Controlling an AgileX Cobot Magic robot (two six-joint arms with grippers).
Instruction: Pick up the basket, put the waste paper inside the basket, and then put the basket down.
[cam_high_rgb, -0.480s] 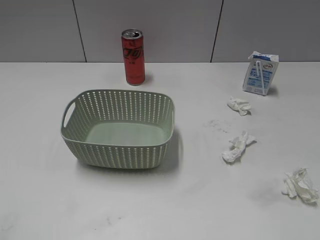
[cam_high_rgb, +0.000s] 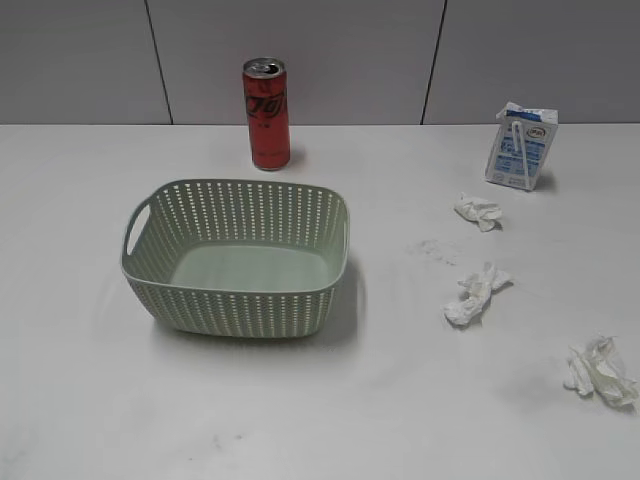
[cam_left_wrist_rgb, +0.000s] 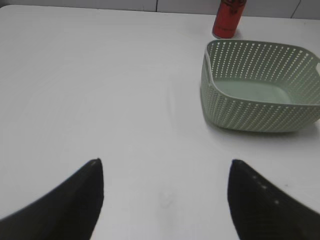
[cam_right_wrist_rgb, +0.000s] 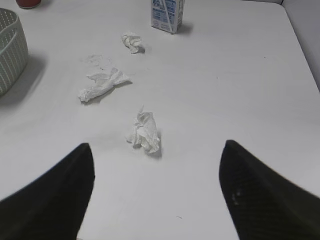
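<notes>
The pale sage-green basket (cam_high_rgb: 238, 257) stands empty on the white table, left of centre; it also shows in the left wrist view (cam_left_wrist_rgb: 260, 86) and its edge in the right wrist view (cam_right_wrist_rgb: 10, 47). Three white waste paper wads lie to its right: a far one (cam_high_rgb: 478, 211), a middle one (cam_high_rgb: 475, 293) and a near one (cam_high_rgb: 598, 372). In the right wrist view they are the far wad (cam_right_wrist_rgb: 132, 42), middle wad (cam_right_wrist_rgb: 102, 83) and near wad (cam_right_wrist_rgb: 144, 132). My left gripper (cam_left_wrist_rgb: 164, 166) is open and empty, well short of the basket. My right gripper (cam_right_wrist_rgb: 156, 150) is open and empty, just short of the near wad. Neither arm shows in the exterior view.
A red drink can (cam_high_rgb: 266, 113) stands behind the basket. A blue-and-white drink carton (cam_high_rgb: 521, 146) stands at the back right, beyond the far wad. A grey panelled wall closes the table's far edge.
</notes>
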